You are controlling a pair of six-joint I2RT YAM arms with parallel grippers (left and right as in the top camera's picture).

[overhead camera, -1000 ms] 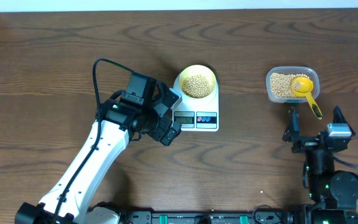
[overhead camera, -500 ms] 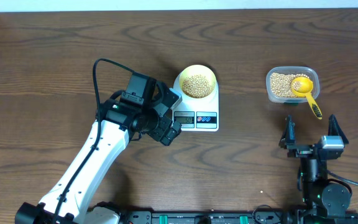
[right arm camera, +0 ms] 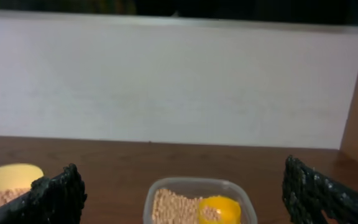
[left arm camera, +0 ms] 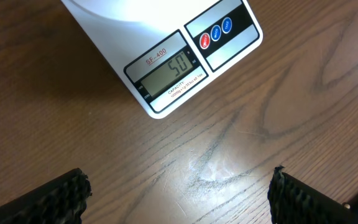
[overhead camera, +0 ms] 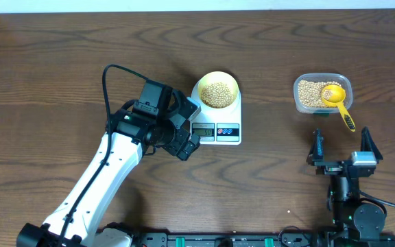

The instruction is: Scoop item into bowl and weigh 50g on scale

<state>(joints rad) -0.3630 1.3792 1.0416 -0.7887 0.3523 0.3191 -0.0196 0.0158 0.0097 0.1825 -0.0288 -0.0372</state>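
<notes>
The overhead camera looked straight down from high above the table [overhead camera: 46, 55], taking in the whole work area. The left wrist camera hung close over the scale [left arm camera: 166, 68], facing down at its display [left arm camera: 166, 78] and buttons [left arm camera: 216, 32], a patch the overhead view also held. The right wrist camera sat raised and a little way back from the tub, looking level across the table toward the wall [right arm camera: 166, 81], sharing the tub [right arm camera: 191, 182], scoop [right arm camera: 219, 210] and bowl [right arm camera: 8, 174] with the overhead view.

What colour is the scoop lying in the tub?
The scoop is bright yellow, clearest in the overhead view.
</notes>
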